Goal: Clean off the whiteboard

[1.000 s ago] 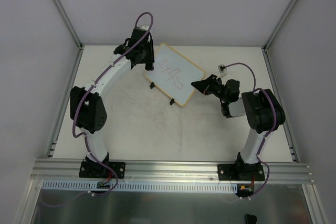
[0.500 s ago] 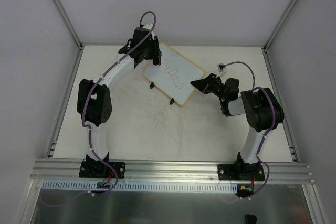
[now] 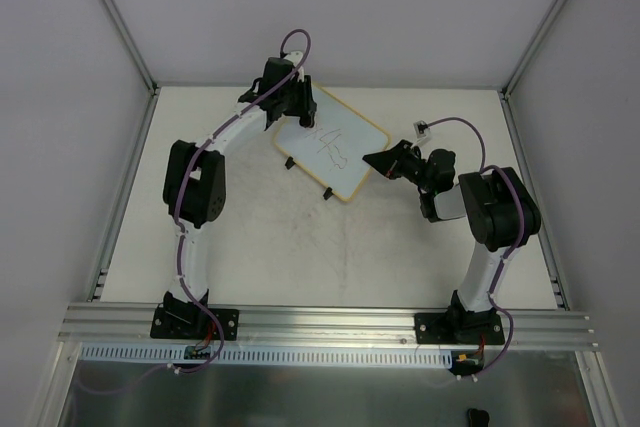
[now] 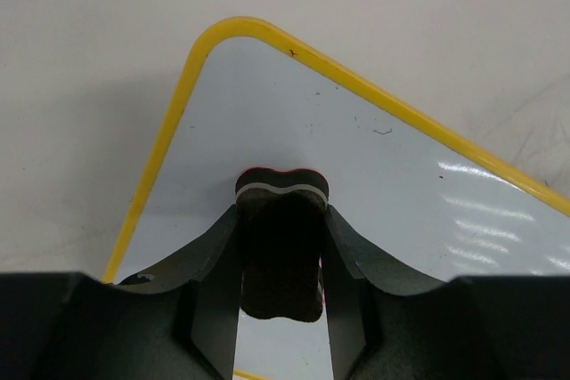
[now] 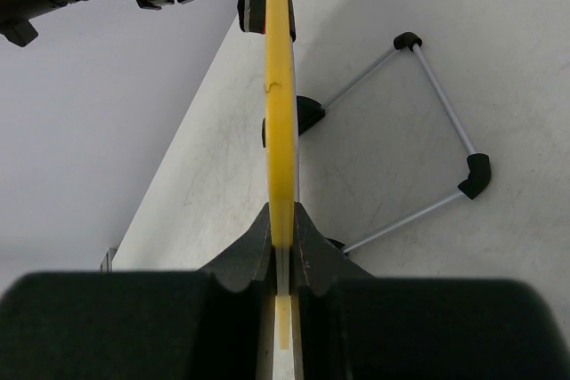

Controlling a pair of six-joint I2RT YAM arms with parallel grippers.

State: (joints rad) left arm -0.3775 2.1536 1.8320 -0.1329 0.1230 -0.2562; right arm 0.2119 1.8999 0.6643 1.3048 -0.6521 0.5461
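The whiteboard (image 3: 345, 162) lies tilted in the middle-far part of the table, with red writing (image 3: 330, 145) on it. My left gripper (image 3: 297, 113) is over the board's far-left corner, shut on the black eraser (image 4: 281, 246), whose tip rests against the white surface (image 4: 392, 175) inside the yellow frame. My right gripper (image 3: 376, 162) is shut on the board's right edge. In the right wrist view the yellow edge (image 5: 280, 104) runs straight out from between the right gripper's (image 5: 281, 230) closed fingers.
The board's wire stand (image 5: 441, 153) with black feet shows behind it in the right wrist view. A small white connector (image 3: 424, 129) on a purple cable lies right of the board. Enclosure posts and walls ring the table, and an aluminium rail (image 3: 330, 322) runs along the near edge.
My left gripper has moved right onto the board's far-left corner with the eraser. The left part of the red writing is gone. The right arm has not moved.
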